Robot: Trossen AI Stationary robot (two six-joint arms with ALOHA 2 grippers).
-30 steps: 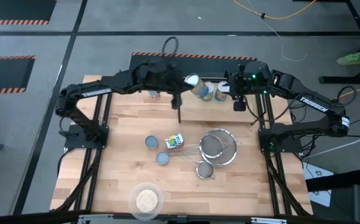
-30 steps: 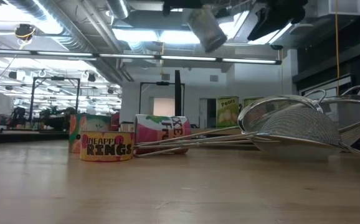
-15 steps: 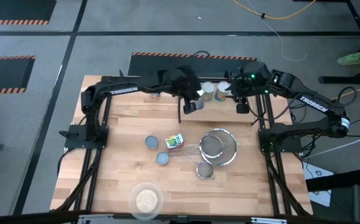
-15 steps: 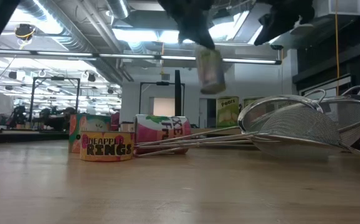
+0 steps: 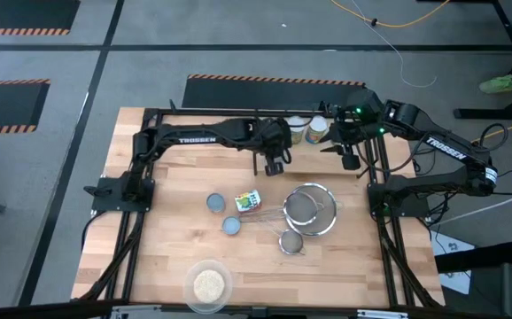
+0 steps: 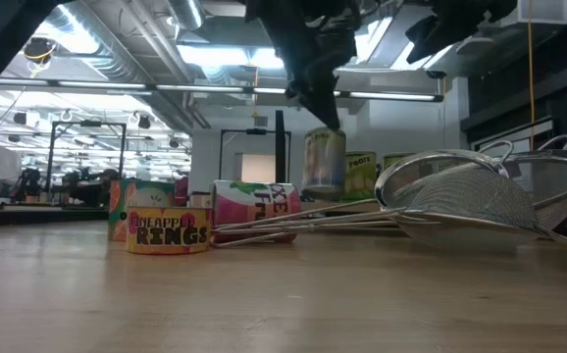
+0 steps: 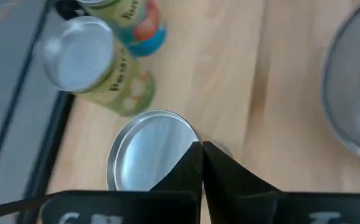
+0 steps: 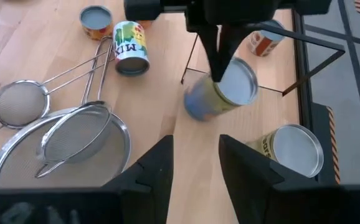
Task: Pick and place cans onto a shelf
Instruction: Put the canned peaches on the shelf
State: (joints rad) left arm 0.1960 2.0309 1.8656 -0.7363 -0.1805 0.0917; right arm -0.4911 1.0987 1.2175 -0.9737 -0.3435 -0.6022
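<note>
Centre frame of the high view, a green-red-white can (image 5: 248,202) lies beside two silver-blue-topped cans (image 5: 215,203) — pale wood table (image 5: 167,257) below; upper centre, black-railed shelf (image 5: 238,112) — orange-white can (image 8: 262,41).

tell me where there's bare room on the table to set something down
Bare wood lies along the left side, between the left rail and the two short cans. More lies at the front right, between the grain dish and the strainers. The shelf's right end is crowded: standing cans, and the left gripper holding a can there.
</note>
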